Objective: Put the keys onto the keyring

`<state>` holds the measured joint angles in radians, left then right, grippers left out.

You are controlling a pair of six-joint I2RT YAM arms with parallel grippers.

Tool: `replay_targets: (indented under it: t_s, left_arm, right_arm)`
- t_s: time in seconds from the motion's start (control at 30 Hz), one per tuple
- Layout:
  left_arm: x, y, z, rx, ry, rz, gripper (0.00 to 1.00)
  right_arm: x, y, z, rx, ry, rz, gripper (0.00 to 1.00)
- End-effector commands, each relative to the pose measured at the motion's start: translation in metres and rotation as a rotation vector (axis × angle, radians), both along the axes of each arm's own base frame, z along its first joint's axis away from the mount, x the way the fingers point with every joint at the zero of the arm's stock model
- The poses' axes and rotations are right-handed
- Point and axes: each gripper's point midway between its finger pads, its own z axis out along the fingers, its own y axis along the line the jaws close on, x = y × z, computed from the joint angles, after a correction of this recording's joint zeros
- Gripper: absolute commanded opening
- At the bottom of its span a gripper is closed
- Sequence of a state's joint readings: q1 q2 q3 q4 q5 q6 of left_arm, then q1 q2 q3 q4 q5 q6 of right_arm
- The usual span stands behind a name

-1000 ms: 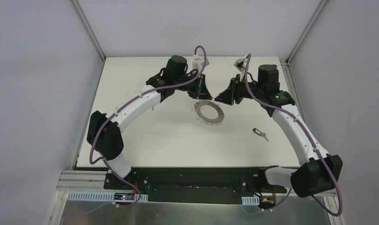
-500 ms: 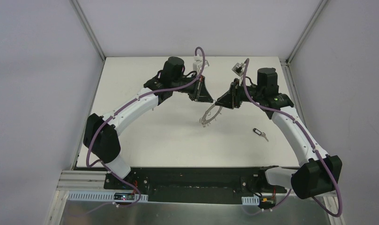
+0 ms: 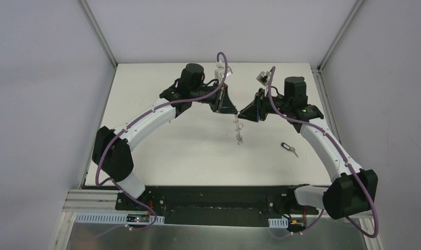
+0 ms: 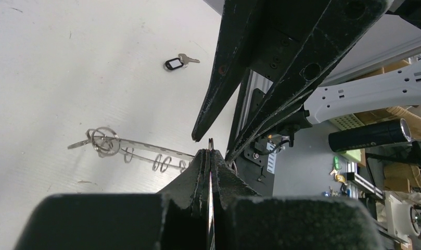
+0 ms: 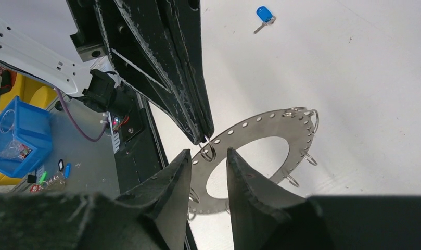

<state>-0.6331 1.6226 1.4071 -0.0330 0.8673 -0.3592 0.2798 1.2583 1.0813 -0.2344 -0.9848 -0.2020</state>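
Grey metal keyring, one of it, is held up over the white counter and hangs on edge between my two tools. I can't tell if its lower rim touches the counter.

My left tool is clamped tight on one small wire loop at the ring's outer edge and carries the ring. My right tool is about a quarter open with nothing gripped. Its two fingers sit either side of that same loop, right by the left tool's tip, and the ring's flat plate is just behind them.

At least five wire loops show around the rim; my fingers hide the full count. One row of small holes runs along the plate's outer edge.

There are two keys, both loose on the counter, neither on the ring. The black-headed key lies to the right of the ring near my right arm, well apart from the ring. The blue-headed key shows only in the right wrist view, lying flat, also well apart.
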Motion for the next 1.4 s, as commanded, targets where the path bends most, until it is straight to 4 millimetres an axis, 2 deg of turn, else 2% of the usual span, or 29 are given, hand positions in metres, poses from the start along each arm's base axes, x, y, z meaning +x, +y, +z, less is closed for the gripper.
replay_targets:
  t_s: [0.0, 0.37, 0.7, 0.9, 0.97, 1.17, 1.37]
  left_arm:
    - [-0.01, 0.005, 0.036, -0.087, -0.073, -0.04, 0.0]
    - [-0.014, 0.005, 0.036, -0.1, -0.071, -0.052, 0.0]
    - [-0.013, 0.005, 0.034, -0.099, -0.072, -0.046, 0.0]
    - [-0.016, 0.008, 0.033, -0.081, -0.116, -0.068, 0.0]
    - [-0.018, 0.013, 0.027, -0.028, -0.148, -0.089, 0.0]
    - [-0.017, 0.024, 0.033, 0.04, -0.319, -0.134, 0.27]
    - [-0.022, 0.026, 0.029, 0.072, -0.399, -0.198, 0.37]
  right_arm:
    - [0.002, 0.002, 0.01, 0.029, -0.05, 0.023, 0.34]
    - [0.002, 0.004, 0.008, 0.039, -0.04, 0.036, 0.28]
    - [-0.004, 0.005, 0.013, 0.049, -0.06, 0.068, 0.0]
    - [0.0, -0.003, 0.019, -0.04, -0.143, 0.055, 0.0]
    - [-0.002, -0.004, 0.018, -0.091, -0.165, 0.064, 0.0]
    - [-0.014, 0.005, 0.013, -0.245, -0.231, 0.12, 0.0]
    - [-0.02, 0.011, 0.013, -0.299, -0.247, 0.142, 0.0]
